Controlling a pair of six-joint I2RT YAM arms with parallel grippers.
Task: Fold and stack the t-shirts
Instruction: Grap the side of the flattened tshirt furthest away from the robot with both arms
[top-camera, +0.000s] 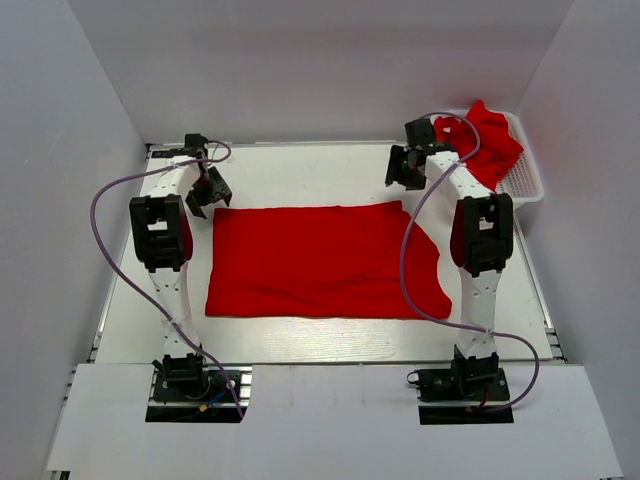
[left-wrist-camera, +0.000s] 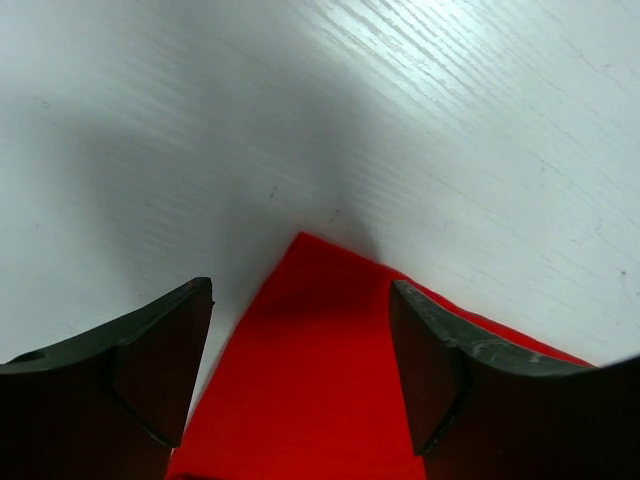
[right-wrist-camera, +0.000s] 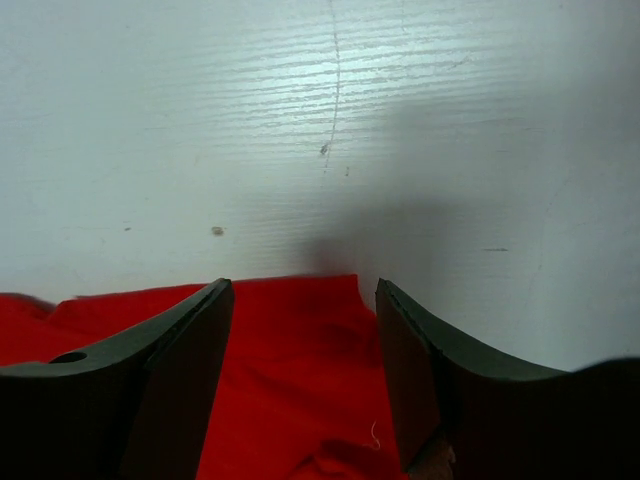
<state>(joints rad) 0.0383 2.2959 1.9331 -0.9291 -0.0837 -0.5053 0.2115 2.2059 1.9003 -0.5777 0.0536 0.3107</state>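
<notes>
Red t-shirt (top-camera: 320, 262) lies flat; my left gripper (top-camera: 206, 193) and right gripper (top-camera: 406, 170), both open, straddle its far corners, needing a pinch to fold.

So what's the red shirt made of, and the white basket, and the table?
The red shirt looks like soft matte cloth: it lies limp with gentle wrinkles. The white basket seems to be plastic, with a stiff open grid. The table looks like white-painted wood; grain lines show.
</notes>
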